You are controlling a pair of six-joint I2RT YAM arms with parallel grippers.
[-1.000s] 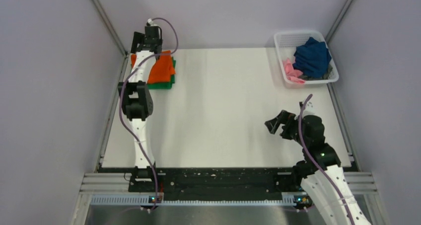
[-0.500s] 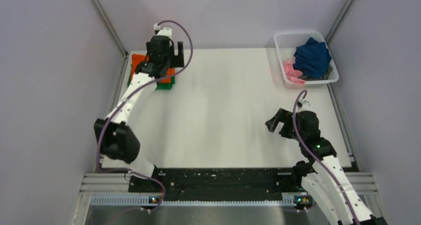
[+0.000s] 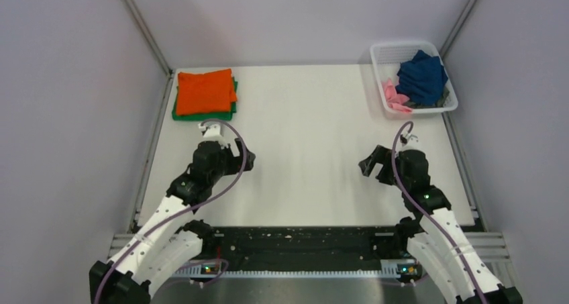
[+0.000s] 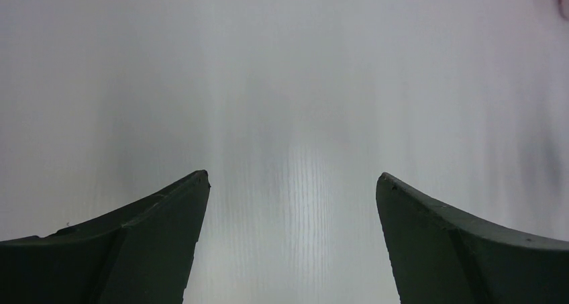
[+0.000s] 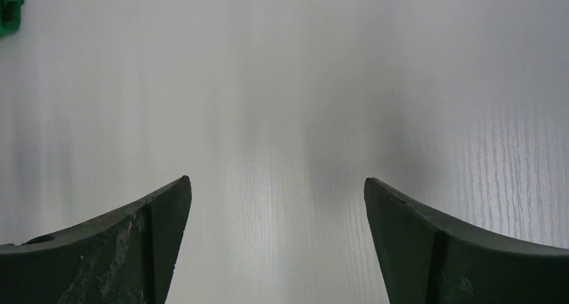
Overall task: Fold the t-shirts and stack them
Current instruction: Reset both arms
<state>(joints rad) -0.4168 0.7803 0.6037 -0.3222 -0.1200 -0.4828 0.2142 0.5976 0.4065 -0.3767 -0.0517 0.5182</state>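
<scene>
A folded bright orange t-shirt [image 3: 203,91] lies on a folded dark green t-shirt [image 3: 201,115] at the table's far left corner. A crumpled navy blue t-shirt [image 3: 421,76] and a pink t-shirt [image 3: 394,94] lie in the white mesh basket [image 3: 380,52] at the far right. My left gripper [image 3: 243,158] is open and empty over the bare table left of centre; its wrist view shows only table between its fingers [image 4: 161,237]. My right gripper [image 3: 373,168] is open and empty over the table's right part; a sliver of green cloth [image 5: 9,9] shows at its view's top left.
Grey walls with metal corner posts close in the white table [image 3: 302,143] on three sides. A black rail with both arm bases runs along the near edge [image 3: 295,240].
My left arm has pulled back from the orange and green stack to the near left of the table, leaving the stack uncovered. My right gripper has barely shifted.
</scene>
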